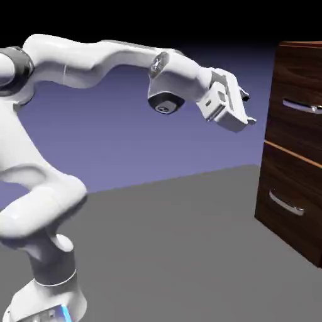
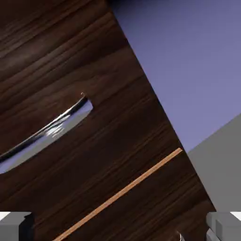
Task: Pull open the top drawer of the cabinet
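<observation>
dark cabinet [image 1: 295, 82], two silver handles [image 1: 286, 202], one open hand [image 1: 249, 108]

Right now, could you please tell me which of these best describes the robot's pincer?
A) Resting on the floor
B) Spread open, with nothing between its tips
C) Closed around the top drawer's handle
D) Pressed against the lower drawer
B: the fingertips of the pincer stand wide apart, short of the cabinet, and no handle lies between them.

exterior view beside the arm, facing the cabinet [image 1: 292, 135] — hand view closer, both showing drawer fronts
</observation>
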`<state>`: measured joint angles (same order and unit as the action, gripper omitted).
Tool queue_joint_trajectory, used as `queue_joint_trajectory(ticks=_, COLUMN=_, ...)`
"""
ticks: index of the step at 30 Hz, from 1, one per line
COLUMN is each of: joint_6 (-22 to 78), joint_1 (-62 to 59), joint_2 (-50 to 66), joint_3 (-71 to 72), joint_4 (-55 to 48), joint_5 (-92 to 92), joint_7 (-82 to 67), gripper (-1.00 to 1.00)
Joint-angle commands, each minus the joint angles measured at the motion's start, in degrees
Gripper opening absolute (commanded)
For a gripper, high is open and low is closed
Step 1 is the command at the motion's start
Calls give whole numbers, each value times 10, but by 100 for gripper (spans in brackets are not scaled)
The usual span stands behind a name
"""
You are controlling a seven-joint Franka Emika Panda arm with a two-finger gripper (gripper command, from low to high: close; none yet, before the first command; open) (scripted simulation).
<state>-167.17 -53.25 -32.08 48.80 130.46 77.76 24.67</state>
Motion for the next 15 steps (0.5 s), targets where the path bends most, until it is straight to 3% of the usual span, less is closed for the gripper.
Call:
queue_joint_trajectory(ticks=1, joint_6=2, joint_1=-17, joint_2=0, joint_3=16, joint_4=-10, joint_5=25, joint_7=-6, gripper=0)
queue_joint_trajectory(ticks=15, joint_6=33, joint_1=-259, joint_2=3, joint_3=235, joint_4=-147, joint_5=374, joint_7=-85, gripper=0)
